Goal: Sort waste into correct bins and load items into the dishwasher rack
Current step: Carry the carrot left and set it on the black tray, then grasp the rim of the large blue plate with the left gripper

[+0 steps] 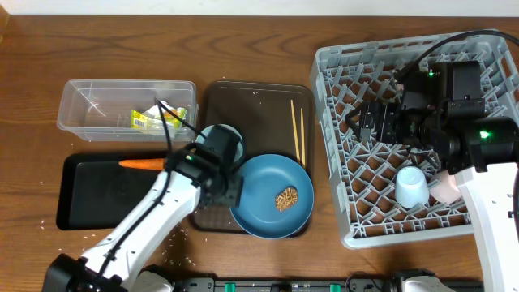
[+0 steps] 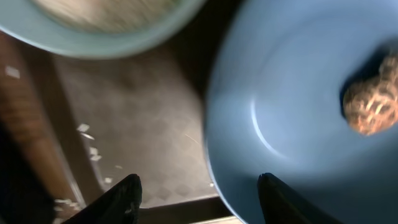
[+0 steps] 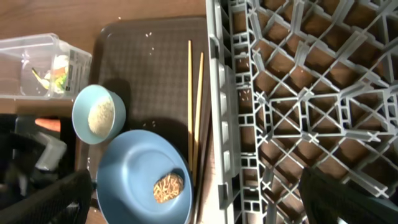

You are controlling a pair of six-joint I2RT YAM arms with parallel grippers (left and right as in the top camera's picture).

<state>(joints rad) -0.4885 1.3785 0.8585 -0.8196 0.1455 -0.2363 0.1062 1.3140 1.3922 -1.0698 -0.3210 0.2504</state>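
Overhead view is showing the waste side partly done. At far left the clear tub (image 1: 81, 97) is holding the silver & yellow-green wrapper (image 1: 150, 120), and the black tray (image 1: 89, 203) just below it is carrying the carrot (image 1: 142, 164). The L arm is reaching across that tray's right end. The left gripper (image 2: 199, 186) is hanging low over the brown serving tray (image 1: 259, 101), jaws partway apart w/ nothing held. The blue plate (image 1: 259, 182) rim is lying betw. the two fingers, so I'm judging a plate pickup is being lined up. Loose rice grains (image 2: 84, 129) are lying on the serving tray, unswept. A pale bowl (image 3: 77, 118) w/ rice (image 3: 101, 116) in it is waiting just left of and above the plate, close to the L wrist & likely crowding it. The brown food lump (image 1: 286, 199) is sitting on the plate and prob. needs binning before the plate goes anywhere. The chopsticks (image 1: 298, 130) are lying along the serving tray's right side, untouched. At right, the rack (image 1: 332, 65) is holding the light-blue cup (image 1: 411, 186) upside down & the pink cup (image 1: 446, 191) touching it. The right gripper (image 3: 196, 177) is hovering over the rack's left part, jaws fully spread, empty. Plate, bowl & chopsticks are left to load.
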